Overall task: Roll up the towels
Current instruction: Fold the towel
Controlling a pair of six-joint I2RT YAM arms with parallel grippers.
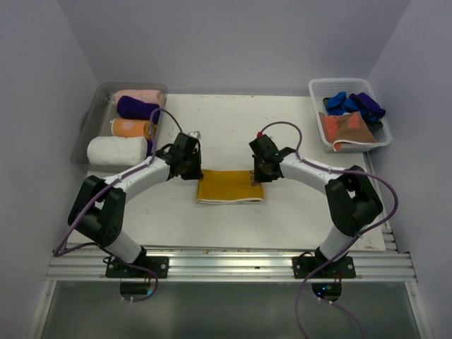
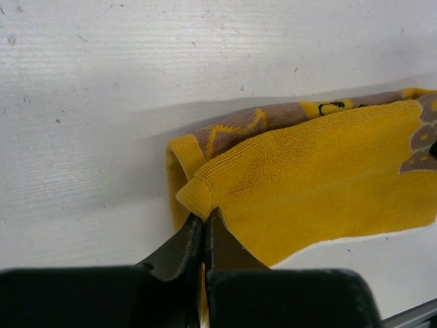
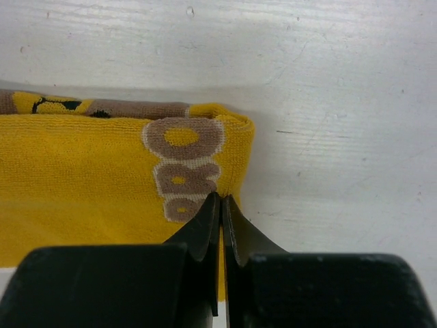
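A mustard yellow towel with brown lettering lies folded into a flat strip at the table's middle. My left gripper stands at its far left corner and my right gripper at its far right corner. In the left wrist view the left gripper is shut on the towel's hemmed corner, which bunches up at the jaw tips. The right wrist view shows the right gripper shut on the towel's side edge beside the lettering, with cloth showing between the jaws.
A clear grey tray at the back left holds rolled towels: pink, purple, orange and white. A white slotted basket at the back right holds loose blue, purple and rust-brown towels.
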